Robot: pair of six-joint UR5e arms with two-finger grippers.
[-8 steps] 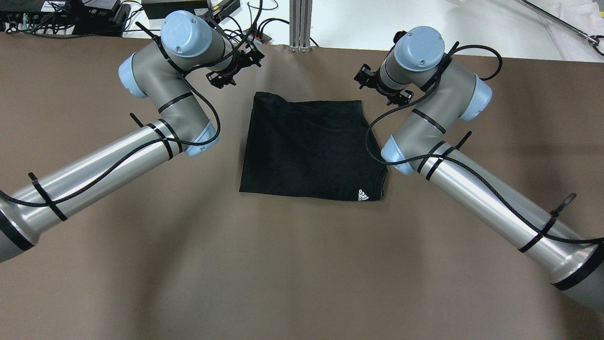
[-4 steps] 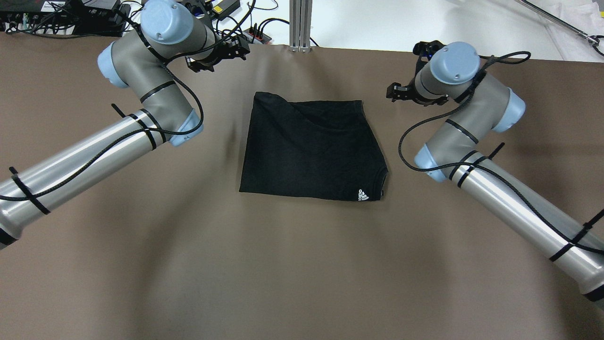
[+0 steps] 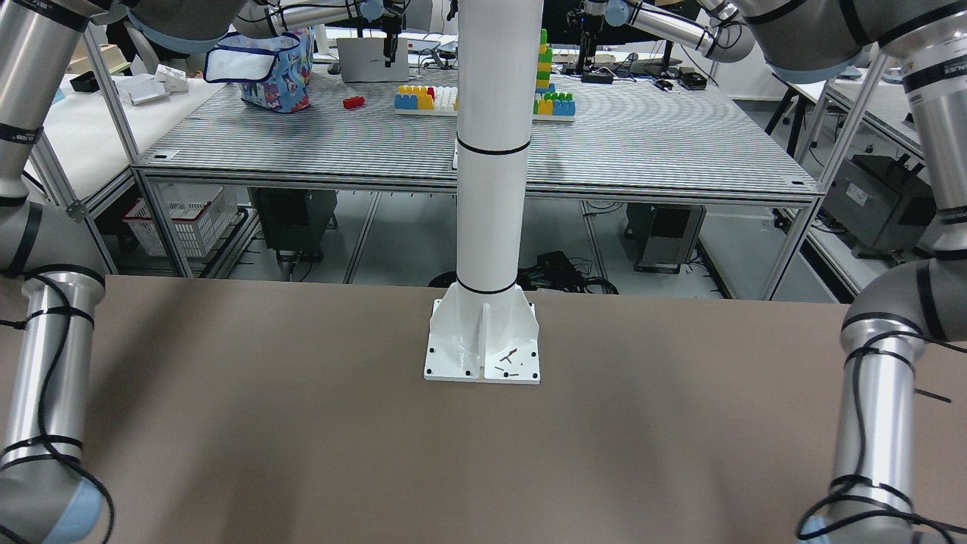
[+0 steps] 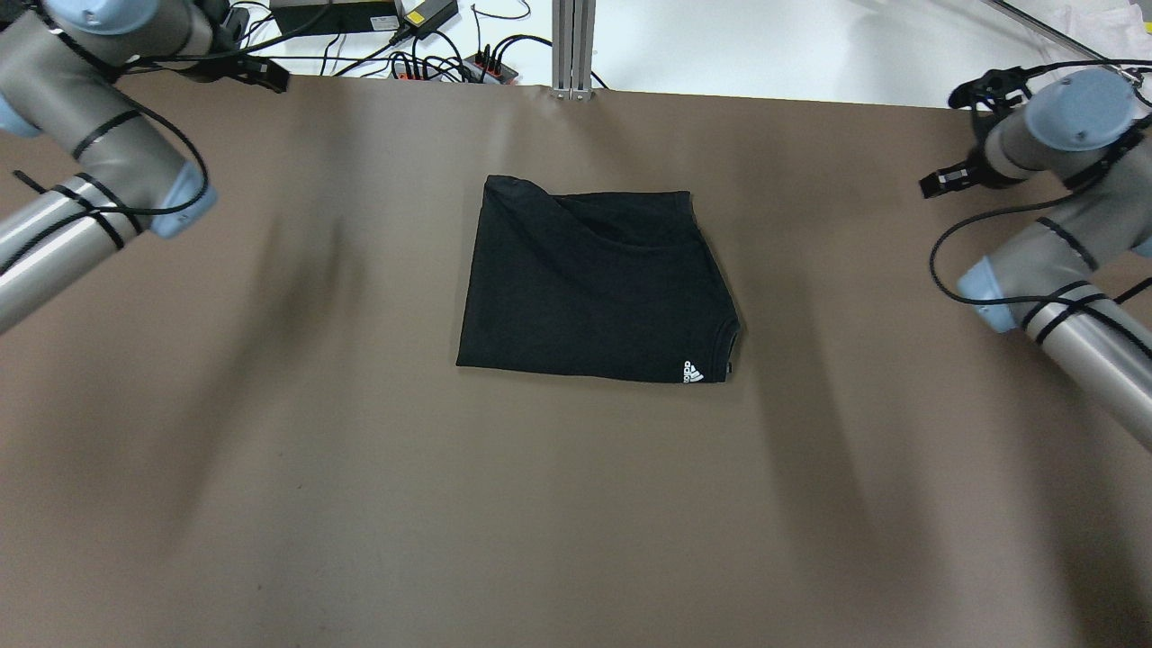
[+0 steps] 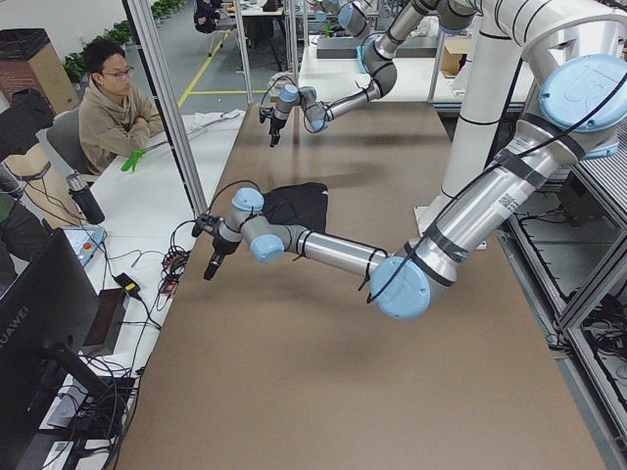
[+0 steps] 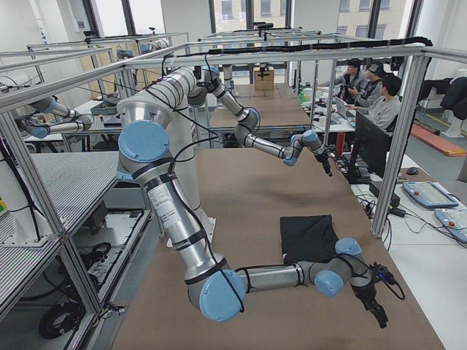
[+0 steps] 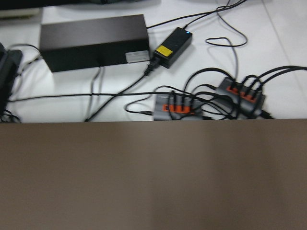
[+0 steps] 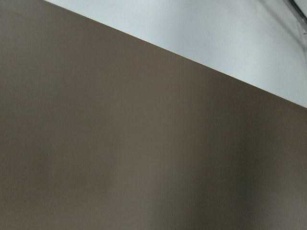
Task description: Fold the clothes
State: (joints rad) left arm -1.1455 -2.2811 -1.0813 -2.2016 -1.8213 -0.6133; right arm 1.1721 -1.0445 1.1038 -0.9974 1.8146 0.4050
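Left claw and right claw, open or closed I cannot tell, hang near the bench's far corners; folded black garment lies flat mid-bench between them, well apart, neither clearly nearer.

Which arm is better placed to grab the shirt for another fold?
Right, marginally. The right end effector hangs over the table, level with the shirt's far edge; the left end effector is out at the table's far edge by the cables.

Bare brown surface lay open around the black garment; my left arm and right arm flanked the far corners, the white pillar stood at my edge.
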